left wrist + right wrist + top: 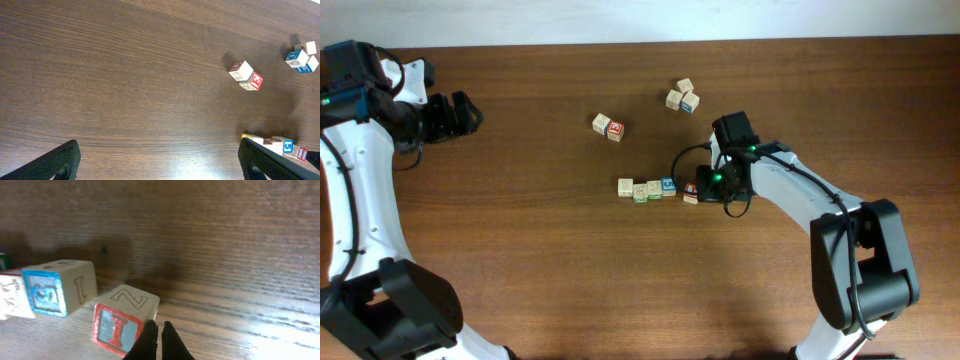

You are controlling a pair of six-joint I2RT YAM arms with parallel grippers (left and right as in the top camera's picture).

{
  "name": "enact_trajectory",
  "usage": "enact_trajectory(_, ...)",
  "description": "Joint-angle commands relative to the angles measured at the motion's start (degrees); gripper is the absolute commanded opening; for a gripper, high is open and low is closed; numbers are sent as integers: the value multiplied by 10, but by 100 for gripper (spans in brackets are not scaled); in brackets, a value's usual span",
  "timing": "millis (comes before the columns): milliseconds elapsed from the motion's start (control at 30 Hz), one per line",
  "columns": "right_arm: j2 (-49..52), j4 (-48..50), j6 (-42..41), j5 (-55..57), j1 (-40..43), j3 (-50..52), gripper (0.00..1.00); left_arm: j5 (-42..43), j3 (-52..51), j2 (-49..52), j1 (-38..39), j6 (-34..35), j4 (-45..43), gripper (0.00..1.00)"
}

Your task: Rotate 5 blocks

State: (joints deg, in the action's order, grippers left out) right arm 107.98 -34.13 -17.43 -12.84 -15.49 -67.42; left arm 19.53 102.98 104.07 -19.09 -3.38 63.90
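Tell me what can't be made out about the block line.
Right wrist: the red-marked block and blue-marked block show; the left edge cuts off most of the rest. Contact between the shut right end effector and red block is unclear.
Overhead: letters on the five-block line are too small.
Left wrist: the left end effector hides part of the line.

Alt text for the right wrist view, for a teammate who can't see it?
The right tool, shut, has its tips at the near corner of the red block, which shows a Z on top. That block sits askew next to the blue block at picture left, on a wood table.
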Motion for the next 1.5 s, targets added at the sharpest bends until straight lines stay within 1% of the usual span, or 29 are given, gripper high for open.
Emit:
enact_trajectory(0, 2, 10, 12, -9, -3, 3, 8, 6, 13, 1, 2, 4, 1, 99)
enact_trajectory(167, 10, 27, 12, -12, -3, 3, 7, 6, 13, 1, 2, 4, 1, 99)
enact_trajectory(233, 14, 32, 33, -31, -3, 3, 8, 6, 13, 1, 2, 4, 1, 99)
enact_trajectory(367, 14, 33, 37, -33, -3, 3, 8, 6, 13, 1, 2, 4, 1, 99)
enact_trajectory(467, 14, 24, 35, -35, -2, 0, 8, 6, 13, 1, 2, 3, 1, 99)
enact_trajectory(600, 14, -12, 35, -42, -2, -20, 8, 6, 13, 1, 2, 4, 1, 99)
enact_trajectory(733, 14, -14, 35, -61, -2, -28, 13, 6, 13, 1, 2, 4, 1, 99)
enact_trajectory(1067, 14, -5, 37, -60, -2, -28, 13, 6, 13, 1, 2, 4, 1, 99)
enact_trajectory(1200, 9, -8, 42, -61, -2, -29, 12, 6, 13, 1, 2, 3, 1, 99)
enact_trajectory(1267, -7, -21, 42, -63, -2, -36, 11, 6, 13, 1, 2, 4, 1, 99)
enact_trajectory(1400, -49, -83, 52, -75, -5, -55, 12, 6, 13, 1, 2, 4, 1, 99)
enact_trajectory(1467, -54, -108, 52, -75, -10, -55, 12, 6, 13, 1, 2, 4, 1, 99)
